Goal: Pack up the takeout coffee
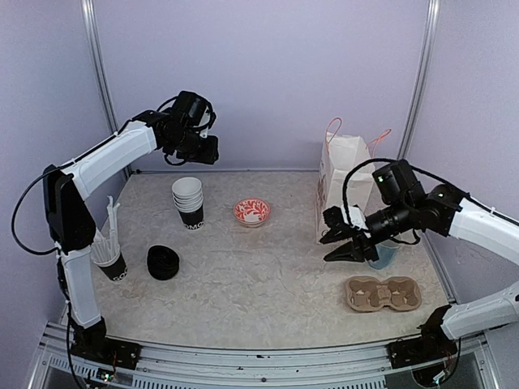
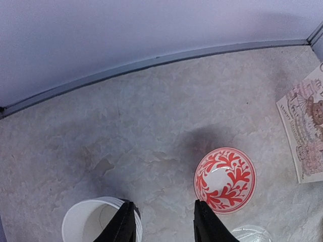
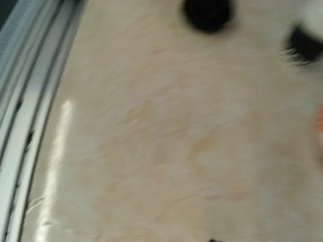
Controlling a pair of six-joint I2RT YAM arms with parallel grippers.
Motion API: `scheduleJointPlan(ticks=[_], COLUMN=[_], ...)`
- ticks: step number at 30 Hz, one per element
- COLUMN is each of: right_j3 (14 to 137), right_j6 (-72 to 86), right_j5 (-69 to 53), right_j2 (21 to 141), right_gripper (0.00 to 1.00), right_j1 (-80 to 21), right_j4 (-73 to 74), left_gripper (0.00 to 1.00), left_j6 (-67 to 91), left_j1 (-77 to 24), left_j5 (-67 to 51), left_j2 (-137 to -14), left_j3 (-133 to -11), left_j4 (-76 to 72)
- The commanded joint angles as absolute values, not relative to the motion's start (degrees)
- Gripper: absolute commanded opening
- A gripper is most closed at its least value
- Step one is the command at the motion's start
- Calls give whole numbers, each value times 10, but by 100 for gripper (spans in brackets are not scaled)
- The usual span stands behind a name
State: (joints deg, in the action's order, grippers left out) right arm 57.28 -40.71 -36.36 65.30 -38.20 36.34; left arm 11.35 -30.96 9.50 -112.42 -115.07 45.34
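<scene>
The takeout coffee cups are black paper cups, white inside, nested in one stack (image 1: 188,201) at the table's back left. The stack's white rim (image 2: 83,222) shows beside my left finger in the left wrist view. Loose black lids sit in a pile (image 1: 163,262) in front of the stack and appear blurred (image 3: 207,12) in the right wrist view. My left gripper (image 1: 207,151) (image 2: 162,202) hangs high above the stack, open and empty. My right gripper (image 1: 331,247) hovers at the right, pointing left, its jaws apart with nothing between them. The right wrist view is blurred and shows no fingers.
A red-patterned bowl (image 1: 251,211) (image 2: 225,179) sits mid-back. A white paper bag (image 1: 345,182) (image 2: 305,131) stands at back right. A light-blue cup (image 1: 387,254) is behind my right gripper. A cardboard cup carrier (image 1: 383,293) lies front right. A black cup of straws (image 1: 109,261) stands far left.
</scene>
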Motion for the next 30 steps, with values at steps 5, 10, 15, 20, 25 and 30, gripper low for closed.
scheduleJointPlan(ticks=[5, 10, 15, 20, 25, 30], right_j3=[498, 480, 473, 472, 466, 464], right_j6=[-441, -433, -431, -431, -433, -434], right_j5=[-345, -303, -301, -289, -273, -269], right_j2=[731, 765, 769, 776, 773, 775], right_gripper=[36, 33, 33, 33, 32, 31], right_j1=[-432, -456, -465, -469, -469, -469], right_j4=[239, 203, 196, 195, 192, 189], left_gripper=[38, 36, 36, 35, 25, 19], left_j6=[180, 189, 182, 168, 160, 159], left_j1=[-323, -326, -326, -325, -319, -315], left_j5=[129, 143, 155, 167, 167, 155], left_j2=[-1163, -1138, -1141, -1165, -1198, -1211], left_j3=[-1187, -1149, -1149, -1168, -1204, -1206], left_j4=[636, 665, 660, 654, 665, 663])
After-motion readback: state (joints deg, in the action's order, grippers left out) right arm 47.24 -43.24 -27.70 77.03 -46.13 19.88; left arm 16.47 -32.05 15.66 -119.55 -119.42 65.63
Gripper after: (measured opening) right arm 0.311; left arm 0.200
